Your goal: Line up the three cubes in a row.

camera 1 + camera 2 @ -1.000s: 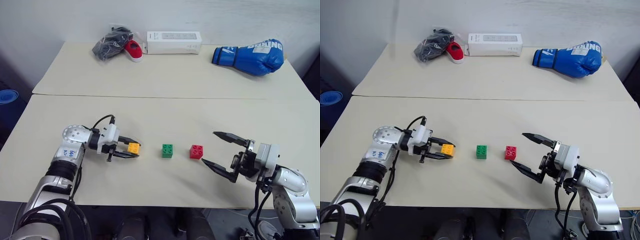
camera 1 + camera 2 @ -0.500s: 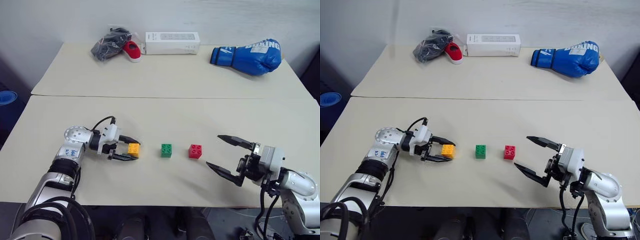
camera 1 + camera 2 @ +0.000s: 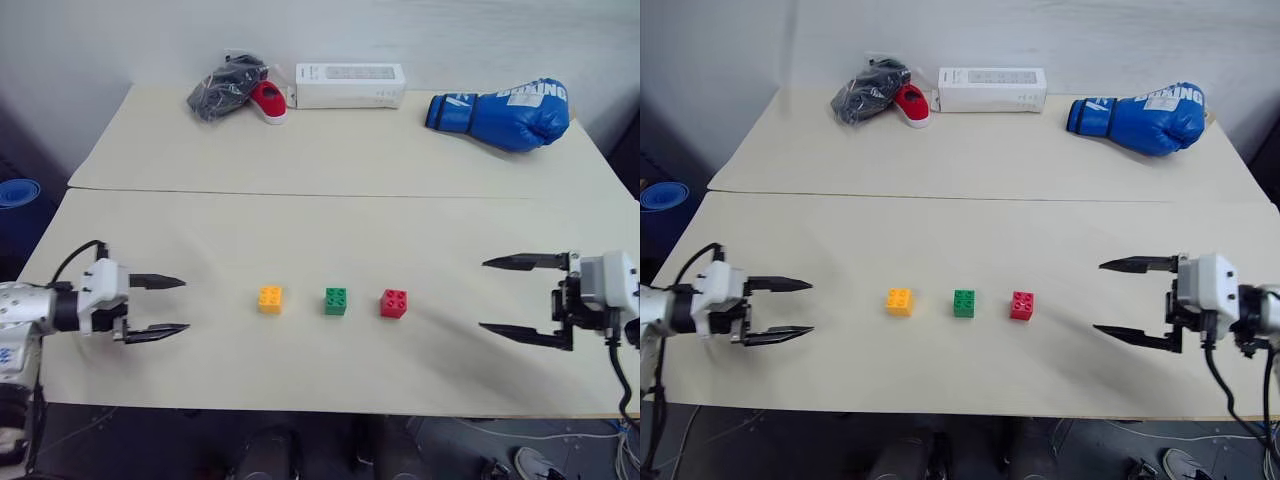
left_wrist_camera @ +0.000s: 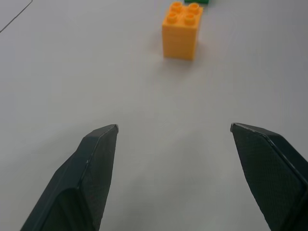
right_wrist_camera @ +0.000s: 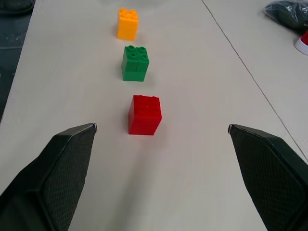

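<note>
We see both arms level, pointing inward; left gripper (image 3: 170,305) released, right gripper (image 3: 497,297) spread wide, both empty; orange-yellow cube (image 3: 270,299), green cube (image 3: 336,301), red cube (image 3: 394,303) rowed between them on surface (image 3: 330,200)

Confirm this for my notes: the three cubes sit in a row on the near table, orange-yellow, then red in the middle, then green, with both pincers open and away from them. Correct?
Not quite. The green cube is in the middle, with the orange-yellow cube to its left and the red cube to its right, as the left eye view shows. The rest holds: left pincer and right pincer are open, clear of the row.
</note>
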